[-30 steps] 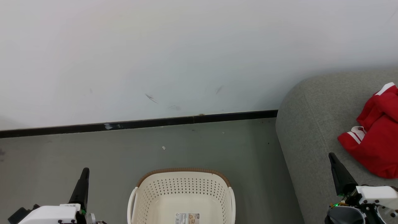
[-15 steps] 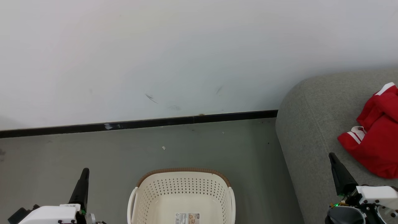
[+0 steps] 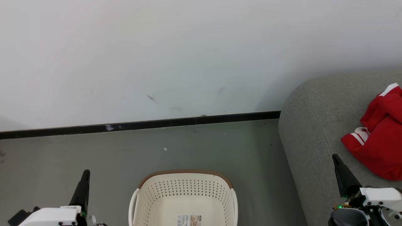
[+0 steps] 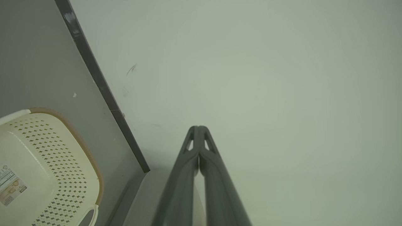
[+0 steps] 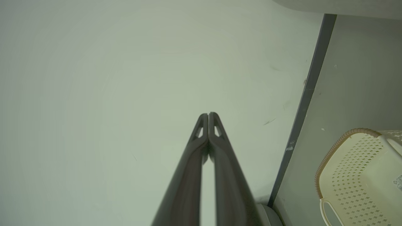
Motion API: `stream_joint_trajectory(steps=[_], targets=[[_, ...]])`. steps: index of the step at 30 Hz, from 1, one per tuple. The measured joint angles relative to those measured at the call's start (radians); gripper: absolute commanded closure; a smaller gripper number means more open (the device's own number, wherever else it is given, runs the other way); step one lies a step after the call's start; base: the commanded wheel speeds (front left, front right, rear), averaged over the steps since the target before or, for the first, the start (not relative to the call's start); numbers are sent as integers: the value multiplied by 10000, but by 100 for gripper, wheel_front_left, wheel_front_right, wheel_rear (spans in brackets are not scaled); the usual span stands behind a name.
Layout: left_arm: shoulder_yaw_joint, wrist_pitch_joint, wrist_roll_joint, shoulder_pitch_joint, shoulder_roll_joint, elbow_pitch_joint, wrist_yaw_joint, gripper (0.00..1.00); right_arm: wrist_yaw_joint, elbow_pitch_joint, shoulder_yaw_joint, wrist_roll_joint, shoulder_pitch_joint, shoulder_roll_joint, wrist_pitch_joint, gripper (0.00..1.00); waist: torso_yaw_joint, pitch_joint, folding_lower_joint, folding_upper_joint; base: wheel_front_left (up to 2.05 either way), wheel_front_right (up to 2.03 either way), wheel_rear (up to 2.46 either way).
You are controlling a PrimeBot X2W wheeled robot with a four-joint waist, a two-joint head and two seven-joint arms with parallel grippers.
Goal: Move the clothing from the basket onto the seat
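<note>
The bright red fabric garment (image 3: pixel 380 138) is seen lying on the grey upholstered seat (image 3: pixel 314 125) just beyond the right jaws, the cream-white perforated plastic basket (image 3: pixel 185 191) between the left jaws and the right is shown empty, both pairs pressed together on nothing: task judged complete.

Clothing (image 3: pixel 381 141) on seat (image 3: pixel 314 125), right of the basket (image 3: pixel 185 188).

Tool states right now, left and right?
Left tool: closed, empty.
Right tool: closed, empty.
</note>
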Motion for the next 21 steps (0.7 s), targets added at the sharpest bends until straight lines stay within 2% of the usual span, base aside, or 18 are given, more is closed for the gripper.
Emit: stream_joint_trajectory(steps=[21], targets=[[4, 31, 0, -2, -2, 17, 0, 100, 2, 2, 2, 2, -1, -2, 0, 100, 0, 0, 0, 0, 0, 0, 0]])
